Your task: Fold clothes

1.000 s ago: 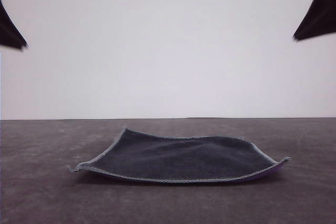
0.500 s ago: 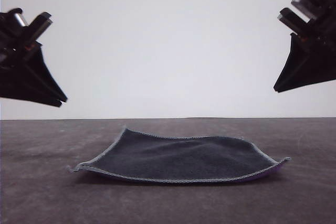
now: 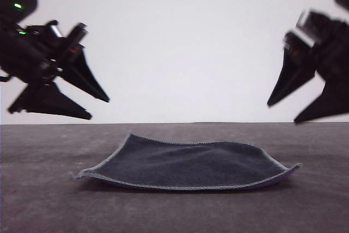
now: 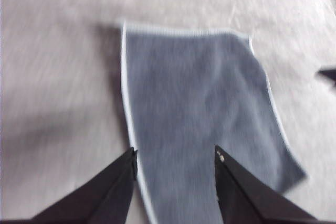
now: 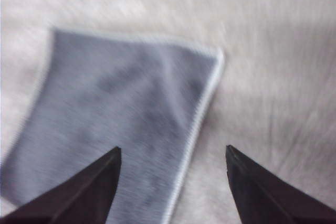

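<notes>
A dark grey-brown counter (image 3: 49, 205) runs across the lower part of the front view, with a plain white wall (image 3: 185, 47) rising behind its far edge. One cloth (image 3: 188, 165) lies spread out flat near the middle of the counter: dark navy and fuzzy, roughly square, with a light grey stitched edge. Its near corners curl up a little, and a purplish underside shows at the corner on the right.

The left gripper (image 3: 100, 108) hangs in the air above the counter, out past the cloth's left side, its two black fingers (image 3: 82, 75) spread apart with nothing between them. The right gripper (image 3: 281, 113) hangs likewise past the cloth's right side, fingers (image 3: 289, 83) apart and holding nothing. Both wrist views look down on the cloth (image 4: 199, 108) (image 5: 121, 119), blurred, between the parted fingertips.
</notes>
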Tool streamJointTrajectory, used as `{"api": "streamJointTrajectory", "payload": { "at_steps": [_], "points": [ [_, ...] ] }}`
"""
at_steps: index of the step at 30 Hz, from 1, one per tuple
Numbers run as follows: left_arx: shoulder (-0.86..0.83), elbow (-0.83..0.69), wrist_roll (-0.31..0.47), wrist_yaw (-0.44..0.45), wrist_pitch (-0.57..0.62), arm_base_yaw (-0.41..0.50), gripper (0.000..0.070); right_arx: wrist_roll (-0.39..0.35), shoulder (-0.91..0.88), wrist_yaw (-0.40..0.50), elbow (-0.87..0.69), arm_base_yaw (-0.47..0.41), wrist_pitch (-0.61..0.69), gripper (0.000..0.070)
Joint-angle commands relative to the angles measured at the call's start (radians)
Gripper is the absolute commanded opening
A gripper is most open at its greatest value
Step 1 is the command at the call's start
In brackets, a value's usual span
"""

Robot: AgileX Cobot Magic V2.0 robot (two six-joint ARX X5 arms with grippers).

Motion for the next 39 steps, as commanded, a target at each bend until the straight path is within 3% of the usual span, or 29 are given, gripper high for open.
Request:
{"api": "streamJointTrajectory", "payload": {
  "at_steps": [1,18,27,39],
  "points": [
    [0.058,0.053,0.005,0.003,0.007,-0.007,0.0283,0.008,0.054,-0.013,0.04,0.003,0.018,0.04],
    [0.424,0.351,0.024,-0.006,-0.022,-0.01,0.0283,0.032,0.394,-0.039,0.283,-0.002,0.058,0.04],
    [0.448,0.365,0.026,0.001,-0.041,-0.015,0.0282,0.09,0.509,-0.148,0.332,0.004,0.093,0.04],
    [0.448,0.365,0.034,0.076,-0.08,-0.02,0.0279,0.063,0.51,-0.216,0.332,0.01,0.025,0.04]
  ]
}}
